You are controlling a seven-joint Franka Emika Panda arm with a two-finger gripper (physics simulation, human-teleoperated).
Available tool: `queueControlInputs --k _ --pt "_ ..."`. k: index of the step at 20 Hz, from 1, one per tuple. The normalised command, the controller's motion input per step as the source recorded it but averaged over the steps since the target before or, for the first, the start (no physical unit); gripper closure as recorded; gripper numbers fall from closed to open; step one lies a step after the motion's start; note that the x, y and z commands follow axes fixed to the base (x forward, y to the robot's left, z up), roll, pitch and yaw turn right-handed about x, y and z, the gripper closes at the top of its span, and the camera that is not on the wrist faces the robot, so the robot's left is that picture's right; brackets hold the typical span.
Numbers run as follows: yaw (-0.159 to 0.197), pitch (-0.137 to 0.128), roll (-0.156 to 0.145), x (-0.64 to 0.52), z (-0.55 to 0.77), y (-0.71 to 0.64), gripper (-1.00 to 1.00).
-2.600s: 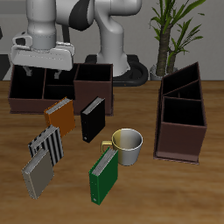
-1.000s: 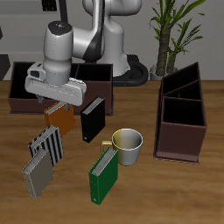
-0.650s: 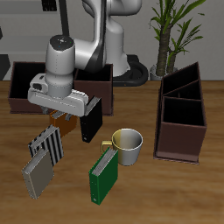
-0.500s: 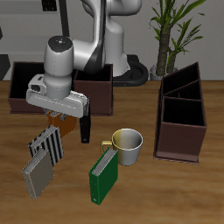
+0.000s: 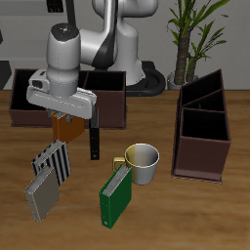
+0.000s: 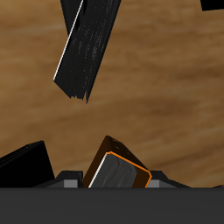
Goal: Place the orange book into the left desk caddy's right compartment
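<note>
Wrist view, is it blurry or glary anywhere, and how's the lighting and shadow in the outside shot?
Wrist view: no glare; the tabletop grain looks soft, and the orange book is cut off by the gripper body at the frame edge. Exterior view: even, flat lighting, with only faint soft shadows beside the mug and green book; the gripper hides only the top of the orange book.

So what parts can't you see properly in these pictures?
- Gripper fingertips: in the exterior view they show at the top of the orange book; in the wrist view the gripper body partly covers them.
- Orange book: only the top hidden behind the gripper in the exterior view; only one end shows in the wrist view.
- Left desk caddy: the floor of its compartments is hidden by its own walls.
- Black book: partly behind the gripper.
</note>
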Motion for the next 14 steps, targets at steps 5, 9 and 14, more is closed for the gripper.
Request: queueControlInputs --k 5,9,14 --pt "0.045 -0.051 -0.036 -0.27 0.89 0.05 1.00" --pt "0.029 -0.041 -0.045 -0.22 0.89 0.14 1.00" --pt "0.042 -0.041 -0.001 -0.19 0.78 0.38 1.00"
